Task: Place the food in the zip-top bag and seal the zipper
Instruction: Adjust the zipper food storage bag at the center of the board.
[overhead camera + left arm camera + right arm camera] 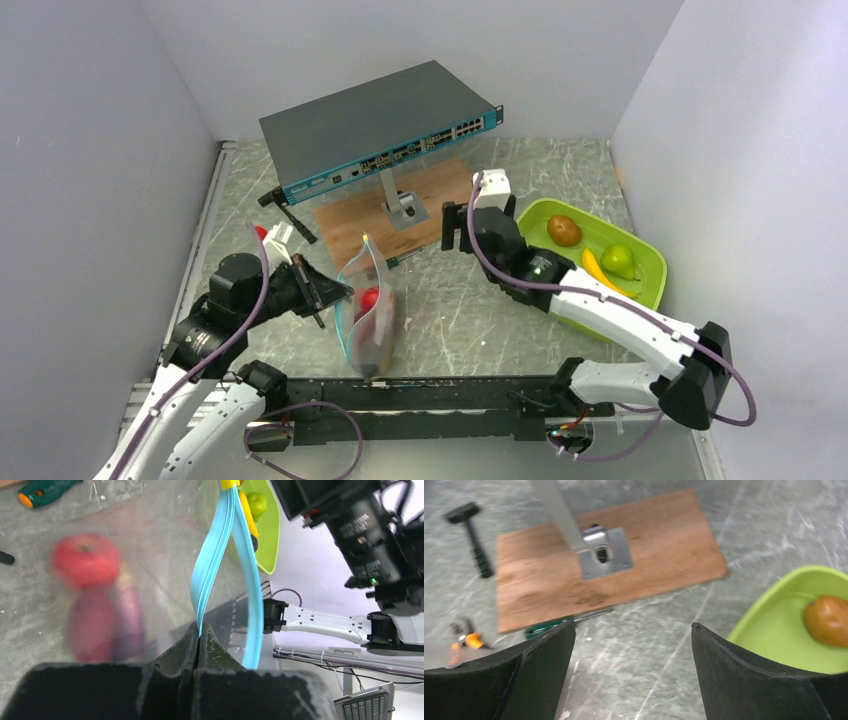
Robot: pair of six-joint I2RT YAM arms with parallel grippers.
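The zip-top bag (366,322) stands upright on the table in front of my left arm, its mouth up and the teal zipper (216,555) spread apart into a long loop, so it is not sealed. Through the clear plastic I make out the red apple (86,560) on top, a purple eggplant (129,616) and a reddish piece (91,626) under it; the wrist view is too blurred to tell more. My left gripper (199,636) is clamped tight on the bag's rim, pinching one side of the zipper and holding the mouth up.

My right gripper (633,628) hangs between bag and lime-green tray (655,268), jaws spread wide with nothing in them. In the tray lie the brown round fruit (564,231), green pear (619,261), yellow banana (603,272) and a dark round piece.

I judge the job roughly half done: at least four pieces to fetch, then the zipper to close.
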